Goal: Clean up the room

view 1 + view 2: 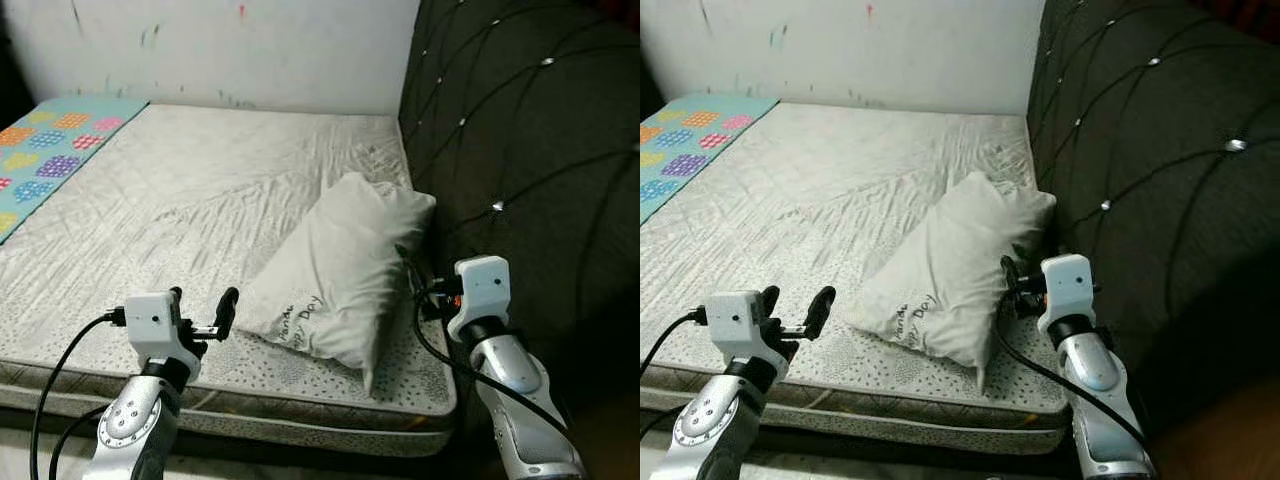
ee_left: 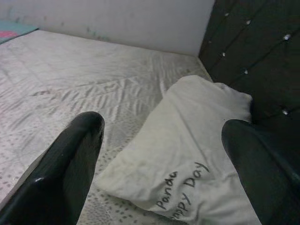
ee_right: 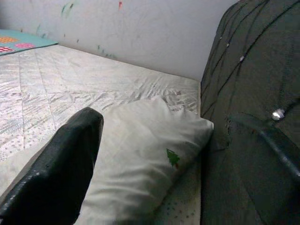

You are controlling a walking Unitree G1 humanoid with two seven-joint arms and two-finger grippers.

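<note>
A white pillow (image 1: 345, 265) printed with "Panda Happy Day" lies slanted on the bare mattress (image 1: 200, 200), close to the dark headboard. My left gripper (image 1: 203, 302) hovers open at the mattress's front edge, just left of the pillow's lower corner; along its fingers the pillow (image 2: 187, 159) lies ahead. My right gripper (image 1: 420, 285) is open at the pillow's right side, between pillow and headboard. In the right wrist view one finger (image 3: 65, 164) sits over the pillow (image 3: 145, 164) and the other runs along the headboard.
A dark tufted headboard (image 1: 530, 150) with shiny studs rises on the right. A teal blanket (image 1: 50, 145) with coloured patches covers the mattress's far left. A white wall (image 1: 230, 50) with paint marks stands behind the bed.
</note>
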